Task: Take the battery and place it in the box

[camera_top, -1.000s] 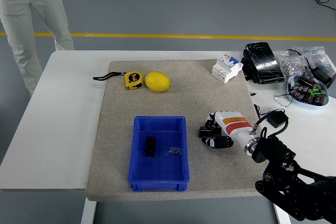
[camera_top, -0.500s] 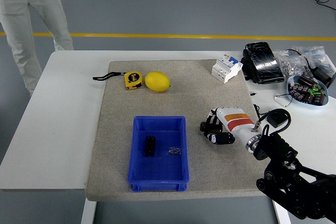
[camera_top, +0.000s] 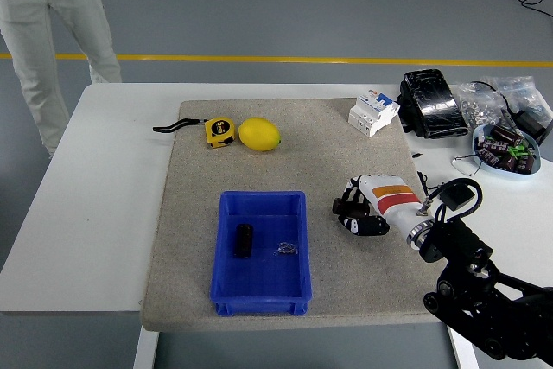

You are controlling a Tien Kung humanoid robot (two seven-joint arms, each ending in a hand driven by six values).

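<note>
The blue box [camera_top: 259, 252] stands near the front edge of the grey mat [camera_top: 294, 153], and the black battery [camera_top: 244, 240] lies inside it, beside a small metal clip [camera_top: 288, 249]. To the right of the box, the right robot hand [camera_top: 361, 211] is over the mat with its fingers curled and holding another black battery. Further back lie a yellow tape measure [camera_top: 219, 131] and a lemon [camera_top: 258, 134], just beside each other. A person [camera_top: 52, 6] stands beyond the table [camera_top: 95, 196]

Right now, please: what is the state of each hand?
Left hand: not in view.
Right hand: fingers curled, holding a black battery, over the mat to the right of the blue box.
</note>
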